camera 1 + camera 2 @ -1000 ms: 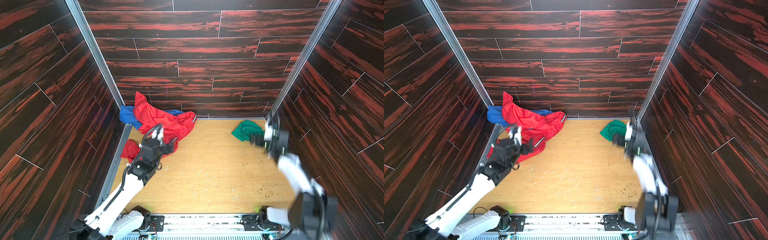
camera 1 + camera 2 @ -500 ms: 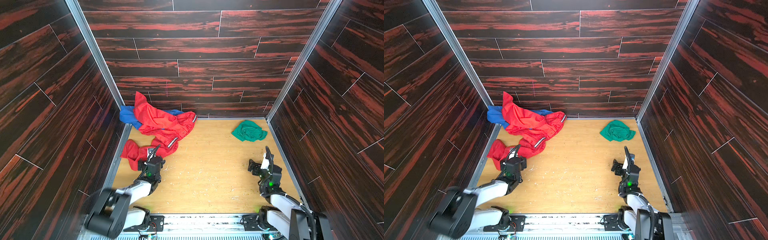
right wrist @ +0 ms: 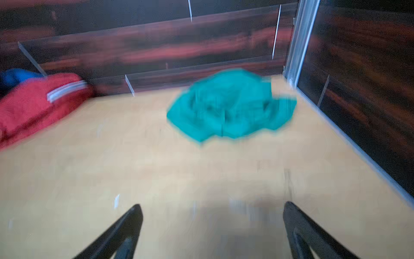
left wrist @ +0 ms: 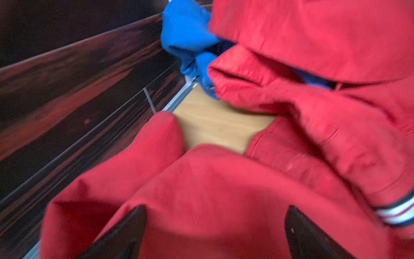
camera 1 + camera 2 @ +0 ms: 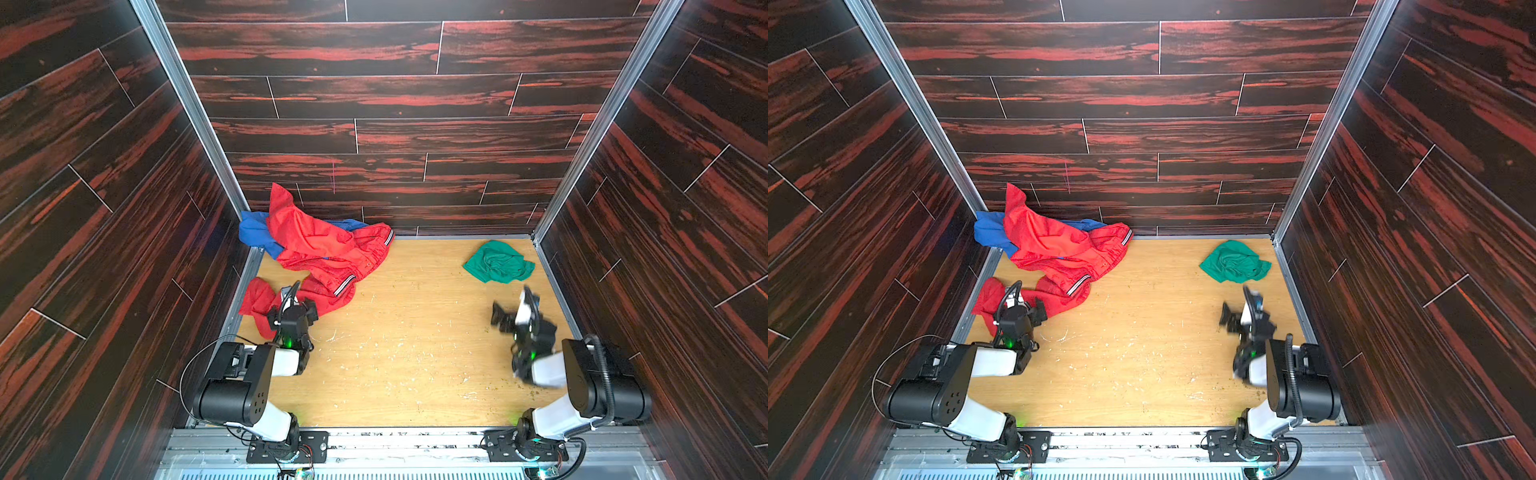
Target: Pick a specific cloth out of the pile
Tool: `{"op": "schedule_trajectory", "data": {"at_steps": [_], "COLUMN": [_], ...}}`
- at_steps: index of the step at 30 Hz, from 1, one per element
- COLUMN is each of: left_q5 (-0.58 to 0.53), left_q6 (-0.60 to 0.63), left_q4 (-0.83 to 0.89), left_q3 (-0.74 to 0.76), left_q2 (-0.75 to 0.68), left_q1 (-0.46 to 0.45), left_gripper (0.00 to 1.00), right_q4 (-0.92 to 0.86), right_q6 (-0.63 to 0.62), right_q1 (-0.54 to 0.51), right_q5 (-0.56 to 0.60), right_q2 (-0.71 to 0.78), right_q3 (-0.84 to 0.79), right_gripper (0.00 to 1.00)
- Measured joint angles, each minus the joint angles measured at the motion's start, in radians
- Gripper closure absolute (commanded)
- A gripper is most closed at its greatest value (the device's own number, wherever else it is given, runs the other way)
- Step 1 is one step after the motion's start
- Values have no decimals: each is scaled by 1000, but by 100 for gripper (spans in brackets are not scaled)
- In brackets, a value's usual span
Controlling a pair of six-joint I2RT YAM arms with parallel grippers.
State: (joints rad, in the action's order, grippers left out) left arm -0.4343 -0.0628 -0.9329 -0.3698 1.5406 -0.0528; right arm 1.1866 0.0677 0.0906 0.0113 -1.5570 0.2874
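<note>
The crumpled plain green fabric cloth point(image 5: 498, 262) lies alone by the far right corner of the pale wooden bench point(image 5: 415, 332), well apart from the heaped red-and-blue pile point(image 5: 328, 253), with the left tool point(image 5: 293, 309) and right tool point(image 5: 513, 309) both spread and empty, so the task looks done.

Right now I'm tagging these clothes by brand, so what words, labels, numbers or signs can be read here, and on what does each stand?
No text can be read in any view.
red garment: only a striped trim, no lettering.
green cloth: plain in both top views; too blurred in the right wrist view to show any label.
blue cloth: plain where it shows.
</note>
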Motion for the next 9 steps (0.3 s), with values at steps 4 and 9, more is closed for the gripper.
{"op": "schedule_trajectory", "data": {"at_steps": [4, 9], "left_q5": [18, 43], "left_q6": [-9, -17], "left_q4": [22, 50], "left_q3": [-3, -8], "left_q2": [0, 0], "left_q1": [6, 17], "left_gripper": [1, 1], "right_q4": [-27, -60], "right_q6": [2, 2], "right_q1": [1, 1], "right_q5": [5, 8], "right_q2": [2, 2], "right_q3": [26, 26], "right_gripper": [1, 1]}}
